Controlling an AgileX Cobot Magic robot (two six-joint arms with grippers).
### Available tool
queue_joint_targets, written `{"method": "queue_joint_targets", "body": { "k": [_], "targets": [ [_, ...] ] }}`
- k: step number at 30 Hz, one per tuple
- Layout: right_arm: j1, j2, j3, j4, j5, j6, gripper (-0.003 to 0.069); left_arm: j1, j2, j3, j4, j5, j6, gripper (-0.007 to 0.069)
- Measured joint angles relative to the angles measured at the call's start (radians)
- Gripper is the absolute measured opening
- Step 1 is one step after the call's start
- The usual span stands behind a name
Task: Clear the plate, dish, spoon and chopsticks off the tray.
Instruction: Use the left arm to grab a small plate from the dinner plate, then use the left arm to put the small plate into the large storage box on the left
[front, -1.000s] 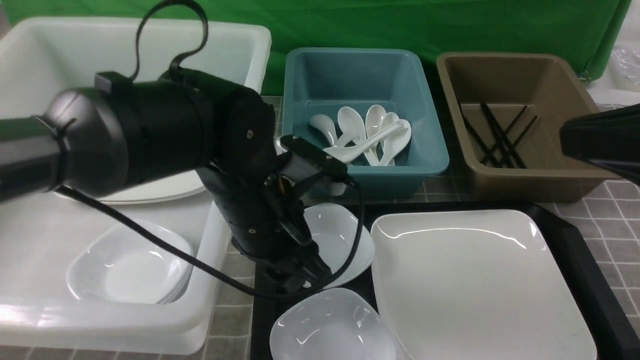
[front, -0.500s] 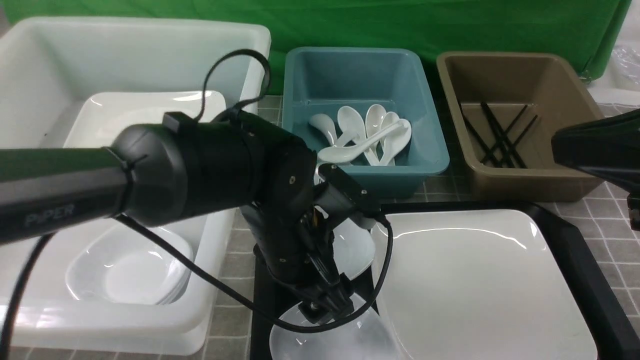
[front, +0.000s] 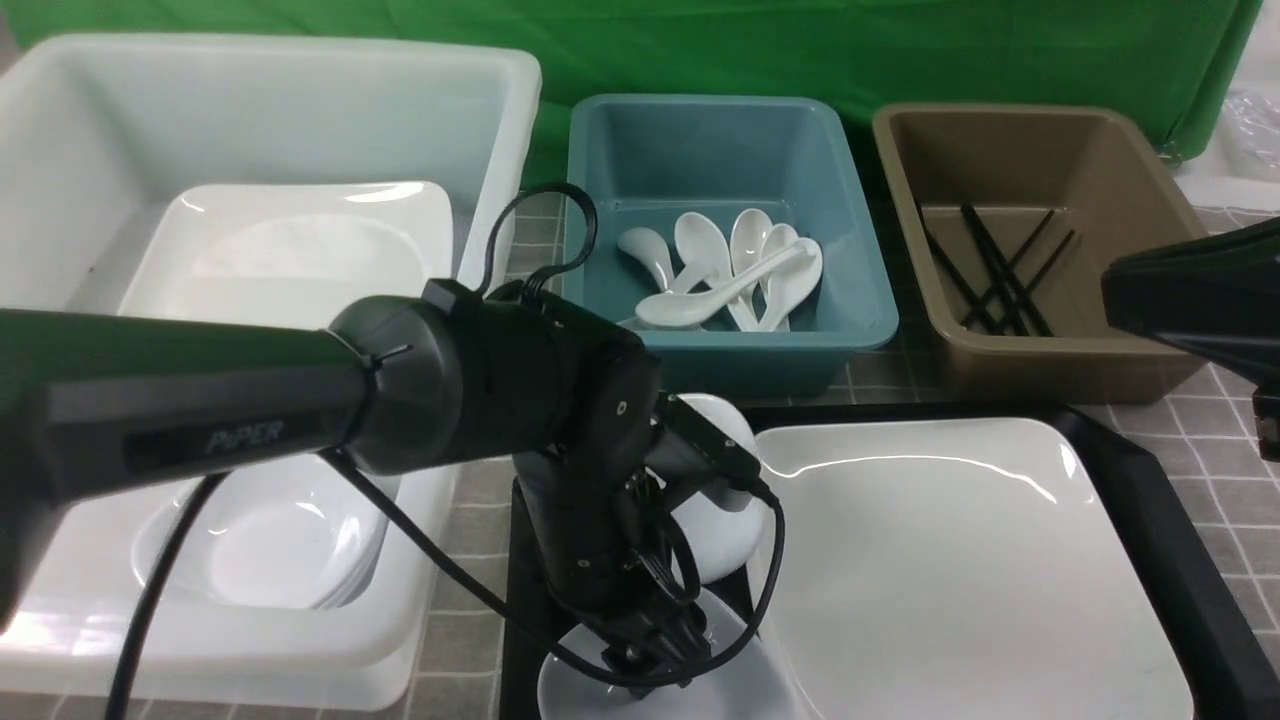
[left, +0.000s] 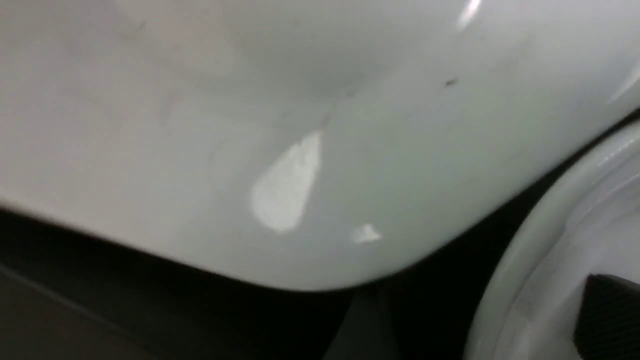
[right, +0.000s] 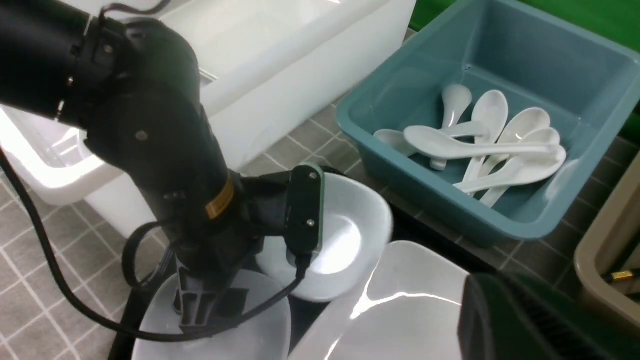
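- Behind everything I see a green cloth backdrop (front: 700, 45) hanging across the rear, spanning my front view.
- The worktop (front: 1230, 420) is grey, ruled into small squares by thin pale lines, like tile.
- On my feeds the lighting reads bright and even over those squares.

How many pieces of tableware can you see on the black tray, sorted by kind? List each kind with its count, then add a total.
Large plate: 1
Small dishes: 2
Total in view on the tray: 3
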Motion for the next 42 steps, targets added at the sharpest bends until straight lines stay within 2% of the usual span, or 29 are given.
{"method": "queue_joint_targets", "body": {
  "k": [2, 5, 6, 12, 14, 17, 23, 26, 29, 31, 33, 39, 41, 42],
  "targets": [
    [0.000, 0.000, 0.000, 0.000, -0.001, 0.000, 0.0037, 0.000, 0.000, 0.000, -0.005, 0.018, -0.011, 0.0383],
    [0.000, 0.000, 0.000, 0.000, -0.001, 0.000, 0.0037, -0.001, -0.001, -0.004, -0.009, 0.066, -0.025, 0.0200],
    [0.000, 0.000, 0.000, 0.000, -0.002, 0.000, 0.0037, 0.001, -0.005, -0.008, -0.019, 0.086, -0.029, 0.0179],
    [0.000, 0.000, 0.000, 0.001, -0.003, 0.000, 0.0038, 0.002, -0.030, -0.010, -0.017, 0.134, -0.053, 0.0166],
    [0.000, 0.000, 0.000, 0.001, -0.003, 0.000, 0.0044, 0.001, -0.080, -0.010, -0.016, 0.147, -0.067, 0.0102],
    [0.000, 0.000, 0.000, 0.001, -0.003, 0.004, 0.0048, 0.001, -0.143, -0.027, -0.014, 0.150, -0.082, 0.0046],
    [0.000, 0.000, 0.000, 0.013, -0.008, 0.012, 0.0055, 0.001, -0.291, -0.107, -0.051, 0.152, -0.094, 0.0028],
    [0.000, 0.000, 0.000, 0.123, -0.007, -0.061, 0.0056, 0.012, -0.377, -0.183, -0.054, 0.196, -0.107, 0.0028],
    [0.019, 0.008, 0.000, 0.256, -0.002, -0.195, 0.0052, 0.092, -0.476, -0.221, -0.063, 0.235, -0.109, 0.0028],
    [0.055, 0.026, 0.000, 0.301, -0.002, -0.241, 0.0047, 0.183, -0.534, -0.222, -0.063, 0.247, -0.109, 0.0028],
    [0.116, 0.067, 0.000, 0.322, -0.002, -0.263, 0.0028, 0.328, -0.594, -0.207, -0.063, 0.264, -0.104, 0.0028],
    [0.341, 0.218, 0.000, 0.277, -0.032, -0.260, 0.0022, 0.738, -0.653, -0.054, -0.122, 0.264, -0.037, 0.0028],
    [0.423, 0.269, 0.000, 0.225, -0.070, -0.217, 0.0022, 0.888, -0.653, 0.042, -0.189, 0.204, -0.013, 0.0028],
    [0.449, 0.288, 0.000, 0.210, -0.092, -0.201, 0.0022, 0.928, -0.653, 0.072, -0.211, 0.173, -0.007, 0.0028]
  ]
}}
